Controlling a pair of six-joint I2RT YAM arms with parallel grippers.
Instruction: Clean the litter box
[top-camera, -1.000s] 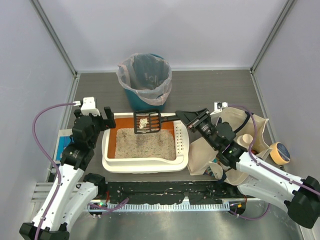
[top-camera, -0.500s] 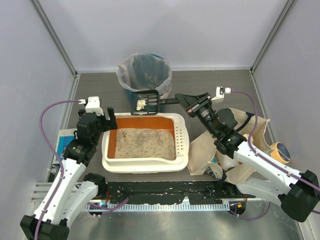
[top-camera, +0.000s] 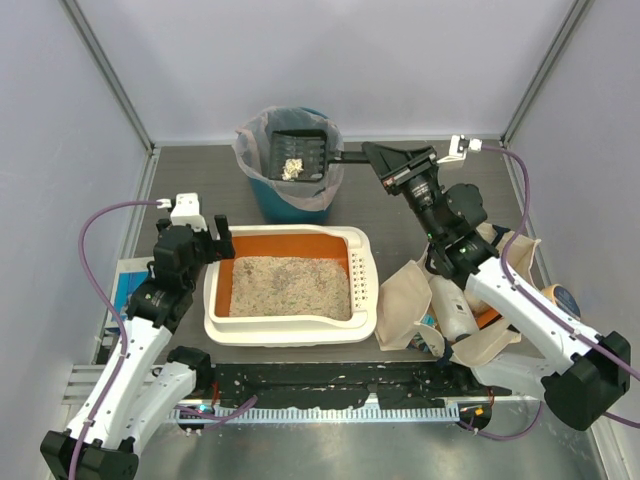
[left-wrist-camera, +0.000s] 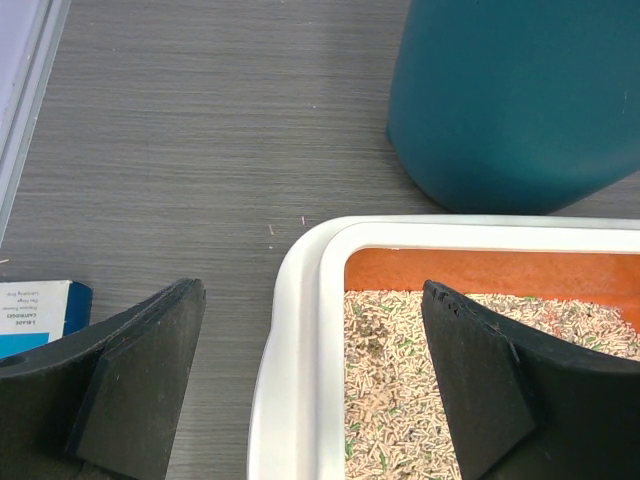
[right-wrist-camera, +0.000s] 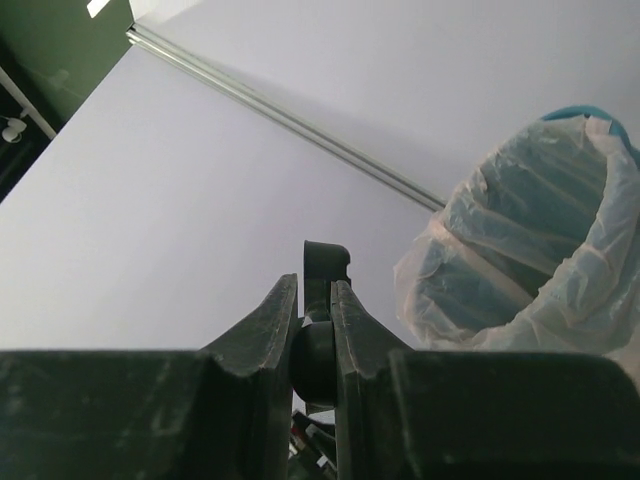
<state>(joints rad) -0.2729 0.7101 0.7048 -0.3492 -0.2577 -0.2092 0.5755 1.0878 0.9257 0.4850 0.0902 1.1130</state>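
Right gripper (top-camera: 380, 157) is pinching the handle of the black slotted plastic scoop (top-camera: 300, 150). The scoop hangs over the round teal bin with the clear plastic liner (top-camera: 272, 205) at 12 o'clock, with a pale clump (top-camera: 291, 168) on it. The right wrist cam only shows the handle between the fingers, not the load. Left gripper (top-camera: 214, 243) is spread wide, straddling the 10 o'clock corner of the cream-white rectangular litter box with orange inner walls (top-camera: 290, 327) mid-table. Its wrist cam shows the pellets up close.

Overhead wide, wrists close, all share bin (top-camera: 262, 192)
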